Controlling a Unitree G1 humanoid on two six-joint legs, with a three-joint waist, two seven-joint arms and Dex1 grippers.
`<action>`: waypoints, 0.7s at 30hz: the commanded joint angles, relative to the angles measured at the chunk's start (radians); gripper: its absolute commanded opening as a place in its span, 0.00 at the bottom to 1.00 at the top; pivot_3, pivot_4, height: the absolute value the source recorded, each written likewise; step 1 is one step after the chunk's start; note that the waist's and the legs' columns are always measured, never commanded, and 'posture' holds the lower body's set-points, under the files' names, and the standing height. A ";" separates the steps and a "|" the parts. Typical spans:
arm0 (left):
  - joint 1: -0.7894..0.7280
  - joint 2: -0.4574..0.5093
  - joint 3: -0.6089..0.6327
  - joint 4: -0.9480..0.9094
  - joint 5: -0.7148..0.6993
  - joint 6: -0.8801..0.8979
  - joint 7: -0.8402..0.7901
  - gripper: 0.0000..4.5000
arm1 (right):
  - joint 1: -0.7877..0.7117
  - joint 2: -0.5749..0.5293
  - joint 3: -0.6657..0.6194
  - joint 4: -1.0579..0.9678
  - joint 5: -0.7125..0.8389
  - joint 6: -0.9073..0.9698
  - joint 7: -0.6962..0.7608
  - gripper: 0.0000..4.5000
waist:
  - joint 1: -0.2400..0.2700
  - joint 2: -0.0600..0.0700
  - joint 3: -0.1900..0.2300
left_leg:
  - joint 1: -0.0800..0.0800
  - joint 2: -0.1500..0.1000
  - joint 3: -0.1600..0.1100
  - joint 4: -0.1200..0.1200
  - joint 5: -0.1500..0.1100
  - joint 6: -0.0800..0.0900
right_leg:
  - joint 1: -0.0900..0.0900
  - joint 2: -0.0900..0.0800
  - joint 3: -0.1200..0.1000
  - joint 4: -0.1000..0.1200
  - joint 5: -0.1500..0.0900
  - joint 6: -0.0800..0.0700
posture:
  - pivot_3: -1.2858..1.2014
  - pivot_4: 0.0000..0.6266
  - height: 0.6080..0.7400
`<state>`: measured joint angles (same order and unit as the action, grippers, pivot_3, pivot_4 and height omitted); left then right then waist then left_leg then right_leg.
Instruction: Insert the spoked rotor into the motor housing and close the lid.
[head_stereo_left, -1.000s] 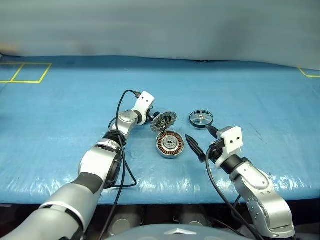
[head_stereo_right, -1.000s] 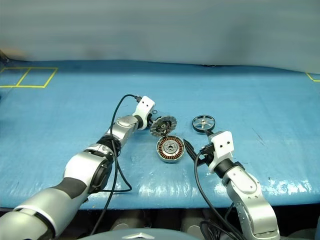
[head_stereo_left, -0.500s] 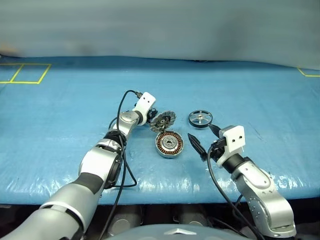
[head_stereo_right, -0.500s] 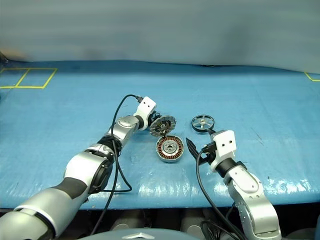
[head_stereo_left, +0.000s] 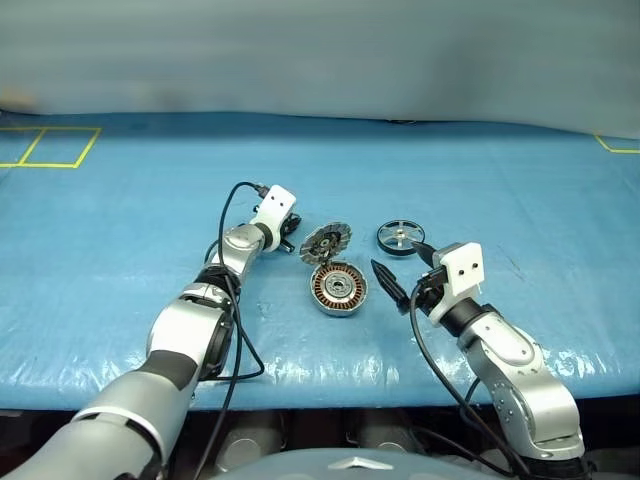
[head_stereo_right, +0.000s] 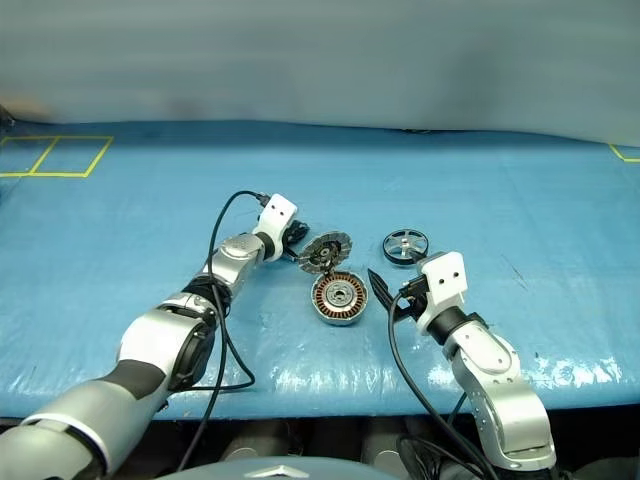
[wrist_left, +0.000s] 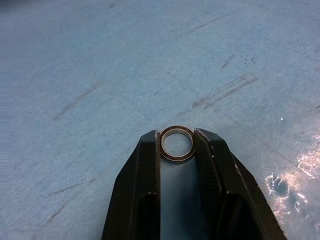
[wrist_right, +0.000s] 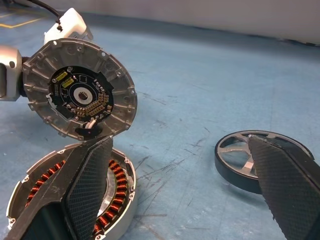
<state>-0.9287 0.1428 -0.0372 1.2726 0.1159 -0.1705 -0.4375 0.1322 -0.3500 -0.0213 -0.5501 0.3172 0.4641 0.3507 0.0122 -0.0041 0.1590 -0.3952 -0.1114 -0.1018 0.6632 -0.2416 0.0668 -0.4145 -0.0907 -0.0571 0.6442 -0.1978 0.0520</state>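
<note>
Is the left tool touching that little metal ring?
Touching. The left wrist view shows the small ring pinched between the left tool's two fingers, both pressing its sides.

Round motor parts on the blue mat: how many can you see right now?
4. The spoked rotor lies flat, farthest right; the motor housing sits centre; its lid stands open behind it; a small metal ring sits between the left gripper fingers.

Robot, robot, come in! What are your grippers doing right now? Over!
Left gripper shut on a small metal ring. Right gripper open, empty. Rotor on the table, housing open, lid up. Nothing in the way.
</note>
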 joint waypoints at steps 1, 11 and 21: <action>0.030 0.034 0.024 -0.056 -0.028 -0.059 -0.045 0.14 | -0.018 -0.002 0.001 -0.008 0.000 -0.022 0.014 1.00 | 0.000 0.000 0.000 | 0.000 0.000 0.000 0.000 0.000 0.000 | 0.000 0.000 0.000 0.000 0.000 0.000 | 0.52 0.24 1.00; 0.399 0.222 0.052 -0.570 -0.259 -0.043 -0.575 0.14 | -0.019 -0.022 0.015 0.058 0.000 -0.093 0.101 1.00 | -0.015 0.001 0.000 | -0.001 0.000 0.002 -0.002 0.002 -0.004 | -0.002 -0.001 0.003 -0.001 0.003 -0.007 | 0.52 0.24 1.00; 0.646 0.340 0.040 -1.056 -0.449 0.191 -0.725 0.14 | -0.035 -0.025 0.066 0.212 0.001 -0.175 0.222 1.00 | 0.000 0.002 -0.001 | 0.000 0.000 0.002 -0.001 -0.001 0.002 | -0.006 -0.001 0.004 -0.001 0.003 -0.006 | 0.52 0.24 1.00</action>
<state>-0.2879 0.4767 0.0125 0.2994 -0.2906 -0.0220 -1.1373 0.1085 -0.3754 0.0403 -0.3279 0.2958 0.3048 0.5483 0.0126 -0.0025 0.1584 -0.3953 -0.1110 -0.0998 0.6625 -0.2427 0.0682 -0.4214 -0.0914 -0.0534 0.6436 -0.1948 0.0459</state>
